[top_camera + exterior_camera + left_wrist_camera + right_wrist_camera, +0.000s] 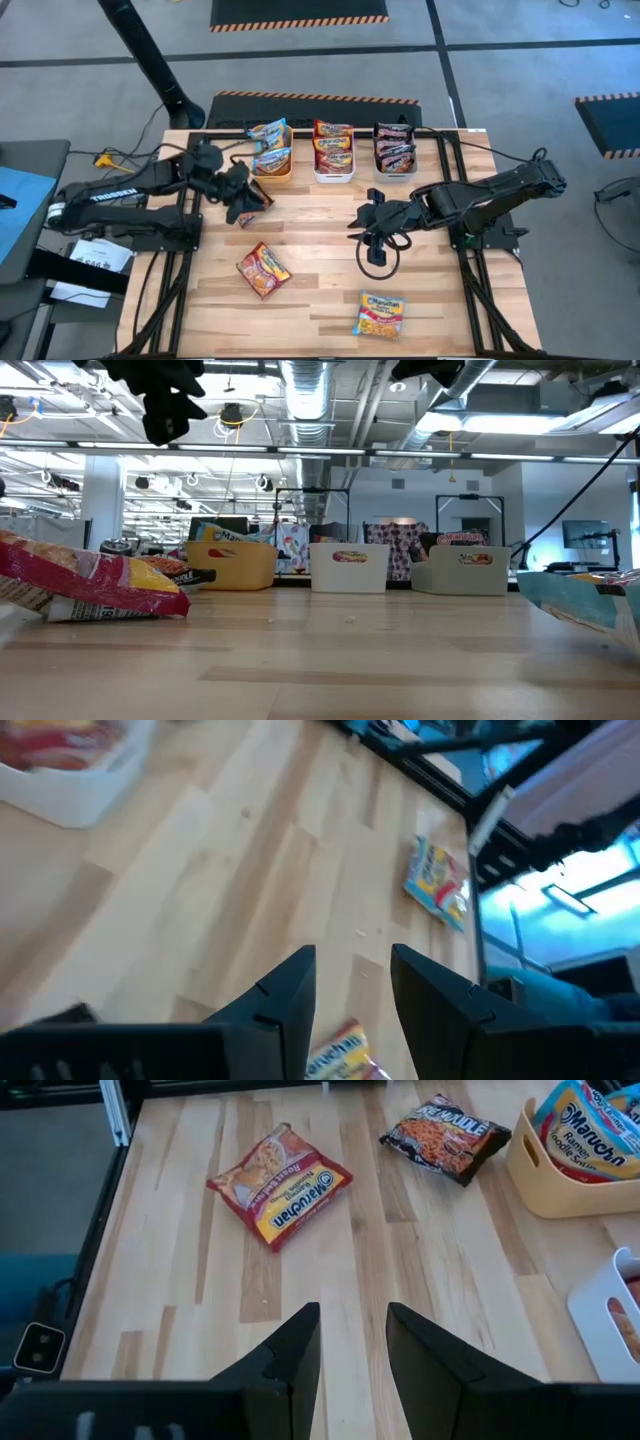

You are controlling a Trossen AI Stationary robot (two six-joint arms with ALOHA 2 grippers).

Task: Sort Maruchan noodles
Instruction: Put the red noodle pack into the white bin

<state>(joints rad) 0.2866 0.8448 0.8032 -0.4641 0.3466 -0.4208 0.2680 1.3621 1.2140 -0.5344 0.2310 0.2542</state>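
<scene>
Packets left loose on the table number three: a red-orange packet (264,270) near the left front, a yellow-and-blue packet (380,314) near the front edge, and a dark packet (252,201) lying just below the orange bin (272,163). The rest already sit in the orange bin, the white bin (333,165) and the grey bin (394,160) along the back. The left gripper (240,200) hangs directly over the dark packet, its fingers (288,995) parted by a narrow gap and empty. The right gripper (375,240) hovers over bare wood mid-table, fingers (295,1345) likewise narrowly apart and empty.

Main risk, as a judgement: with so slim a gap, a descent onto a flat packet could press it into the table or skid it aside rather than straddle it. The dark packet lies close to the orange bin, so a sideways push might wedge it against the wall. Slippery film could also slide out mid-lift, and a hurried drop might land it in the wrong bin.
</scene>
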